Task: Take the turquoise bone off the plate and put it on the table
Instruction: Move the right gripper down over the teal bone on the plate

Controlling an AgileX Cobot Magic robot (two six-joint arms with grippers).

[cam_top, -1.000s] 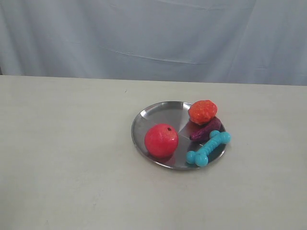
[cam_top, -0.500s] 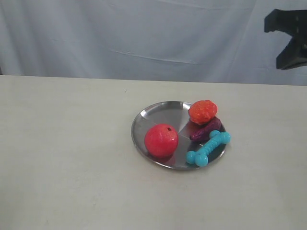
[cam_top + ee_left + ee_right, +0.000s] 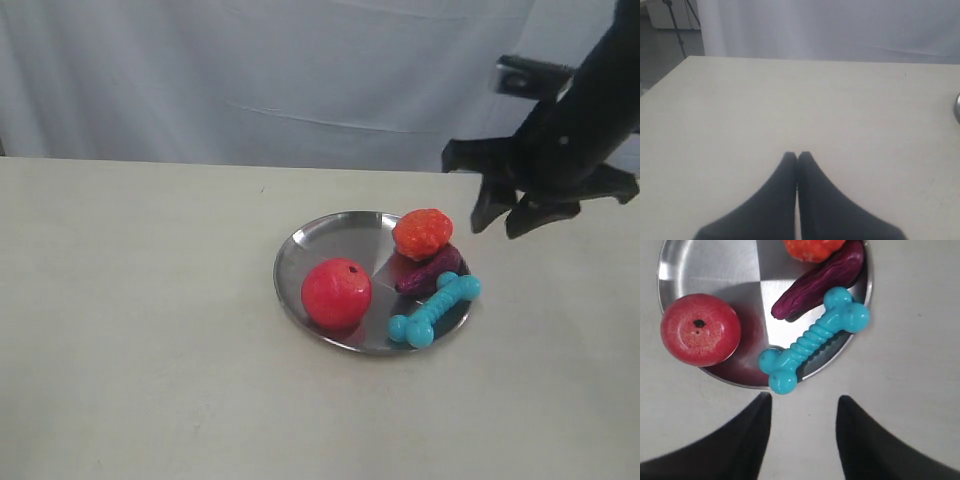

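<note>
The turquoise bone [image 3: 434, 309] [image 3: 813, 337] lies slantwise on the right edge of the silver plate [image 3: 330, 240] [image 3: 710, 265], one knob hanging over the rim. My right gripper [image 3: 508, 214] [image 3: 803, 400] hovers open and empty in the air, above and to the right of the plate, clear of the bone. In the left wrist view my left gripper [image 3: 797, 156] is shut with nothing in it, over bare table [image 3: 790, 95]; the exterior view does not show it.
On the plate also sit a red ball [image 3: 336, 293] [image 3: 700, 329], an orange lumpy item [image 3: 422, 233] [image 3: 812, 249] and a dark purple oblong item [image 3: 428, 268] [image 3: 820, 280] right beside the bone. A grey cloth backdrop [image 3: 250, 70] hangs behind the table [image 3: 130, 330].
The right arm has come into the exterior view from the upper right and moved down and left toward the plate. Bone and plate have not moved.
</note>
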